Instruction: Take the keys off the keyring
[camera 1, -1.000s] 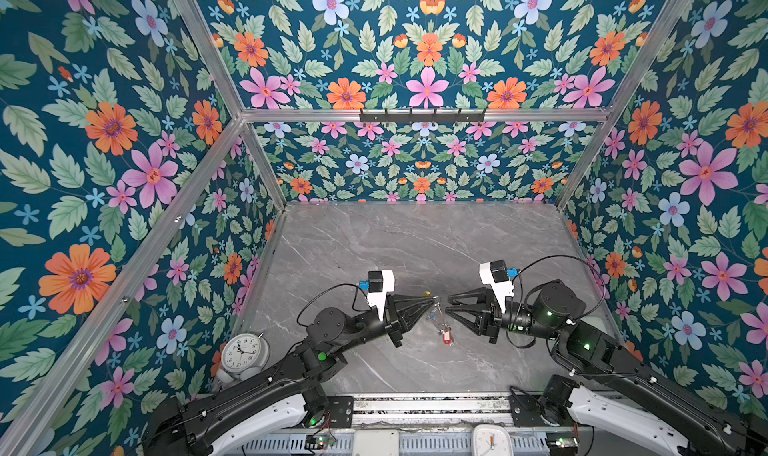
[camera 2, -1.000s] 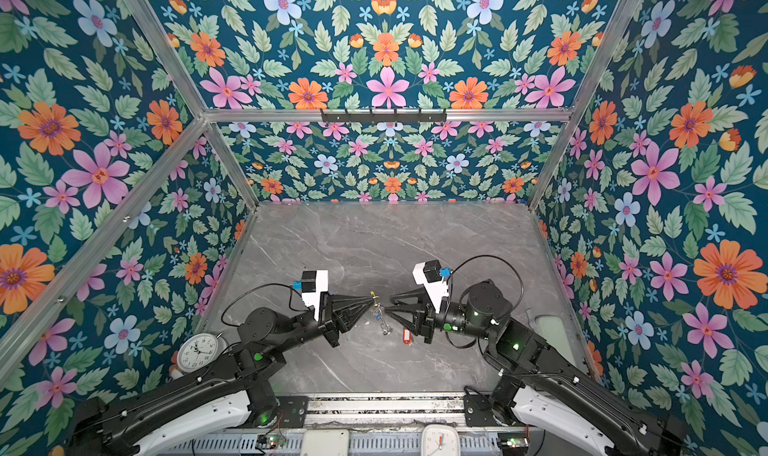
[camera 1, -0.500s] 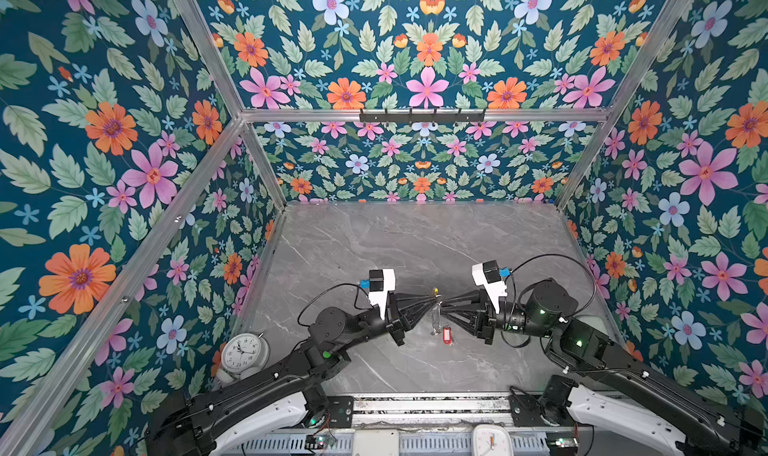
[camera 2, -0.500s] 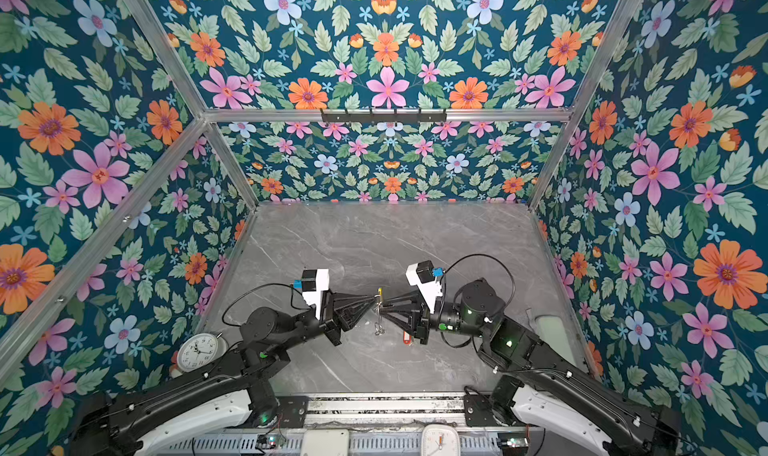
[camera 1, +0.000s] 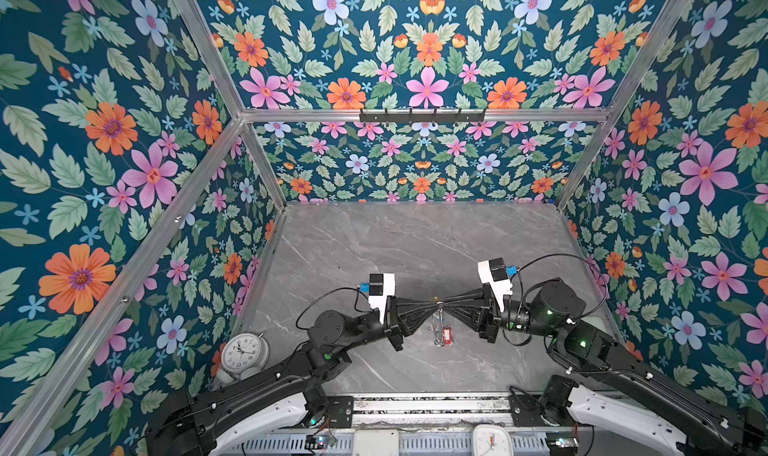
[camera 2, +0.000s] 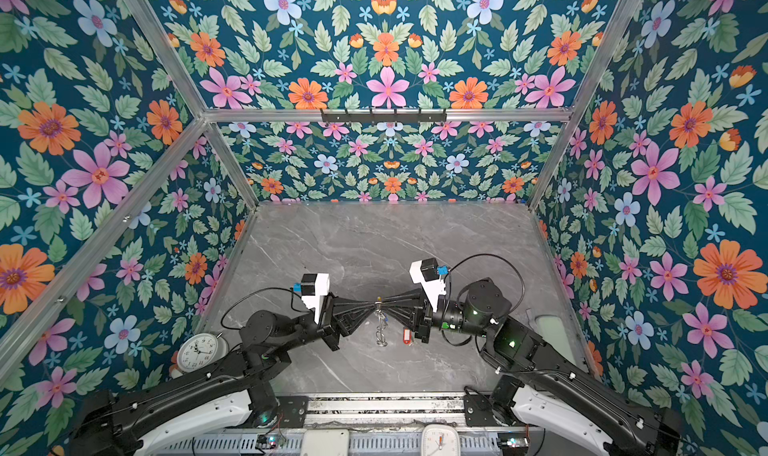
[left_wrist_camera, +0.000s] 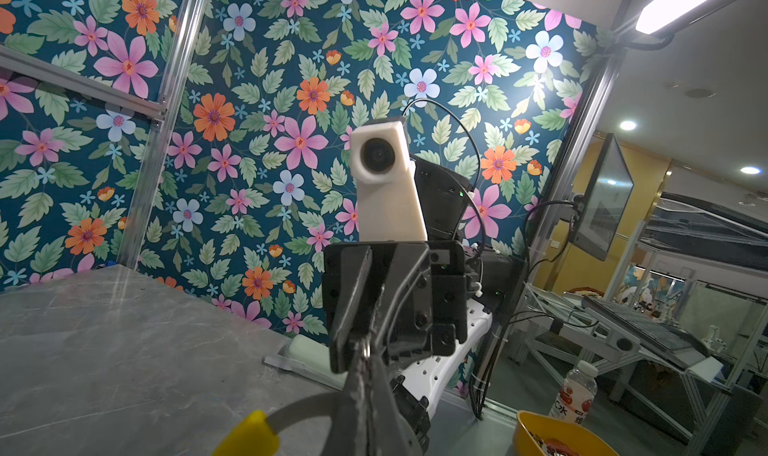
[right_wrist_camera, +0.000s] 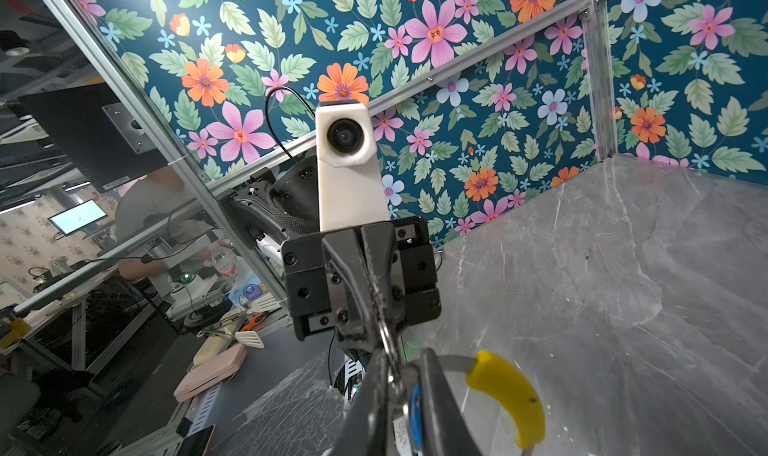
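Note:
My two grippers meet tip to tip above the middle of the table. The left gripper (camera 1: pixel 433 307) (left_wrist_camera: pixel 365 364) is shut on the keyring's grey wire (left_wrist_camera: pixel 301 408), beside its yellow sleeve (left_wrist_camera: pixel 249 435) (right_wrist_camera: pixel 507 393). The keyring (camera 1: pixel 436 329) (camera 2: pixel 380 333) hangs below the tips with a silver key on it. The right gripper (camera 1: pixel 444 305) (right_wrist_camera: pixel 399 377) has closed from the other side on the blue tag (right_wrist_camera: pixel 413 408) of that key; the tag's small split ring (right_wrist_camera: pixel 386 341) stands between the fingers. The red-tagged key (camera 1: pixel 446 336) (camera 2: pixel 406 336) lies on the table underneath, off the ring.
A round alarm clock (camera 1: pixel 244 352) stands at the table's front left corner. A second white clock (camera 1: pixel 490 439) sits on the front rail. A black hook rail (camera 1: pixel 422 115) runs along the back wall. A pale pad (camera 2: pixel 552 329) lies by the right wall.
The right gripper has moved left until its tips meet the left gripper's, and its jaws have narrowed onto the blue tag. The left gripper has stayed shut and still.

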Controlling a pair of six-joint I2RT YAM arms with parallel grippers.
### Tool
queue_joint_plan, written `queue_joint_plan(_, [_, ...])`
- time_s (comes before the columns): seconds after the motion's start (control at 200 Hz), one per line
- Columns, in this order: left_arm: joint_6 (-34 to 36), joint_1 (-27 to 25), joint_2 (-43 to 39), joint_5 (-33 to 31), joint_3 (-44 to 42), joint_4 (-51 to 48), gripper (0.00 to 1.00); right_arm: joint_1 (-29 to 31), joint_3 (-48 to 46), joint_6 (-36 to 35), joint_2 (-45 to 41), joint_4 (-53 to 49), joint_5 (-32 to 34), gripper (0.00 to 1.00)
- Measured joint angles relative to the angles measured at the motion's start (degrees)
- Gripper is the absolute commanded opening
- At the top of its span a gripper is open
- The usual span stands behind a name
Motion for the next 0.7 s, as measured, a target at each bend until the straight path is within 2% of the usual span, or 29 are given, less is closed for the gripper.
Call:
queue_joint_plan(0.135, [-0.7,0.0,0.0,0.0,-0.1,0.6,0.00,0.0,0.0,0.0,0.0,0.0,-0.5,0.00])
queue_joint_plan(0.375, [-1.4,0.0,0.3,0.2,-0.1,1.4,0.00,0.0,2.1,-0.1,0.2,-3.0,-1.2,0.00])
queue_joint_plan(0.485, [-1.4,0.0,-0.5,0.3,0.0,0.0,0.20,0.0,4.2,-1.3,0.6,-7.0,-1.8,0.00])
queue_joint_plan(0.545, [-1.5,0.0,-1.3,0.6,0.2,-1.5,0.27,0.0,5.7,-2.1,0.7,-9.7,-1.8,0.00])
queue_joint_plan(0.7, [-1.6,0.0,-3.7,0.9,1.6,-7.4,0.34,0.0,9.7,-5.4,1.3,-18.7,-2.1,0.00])
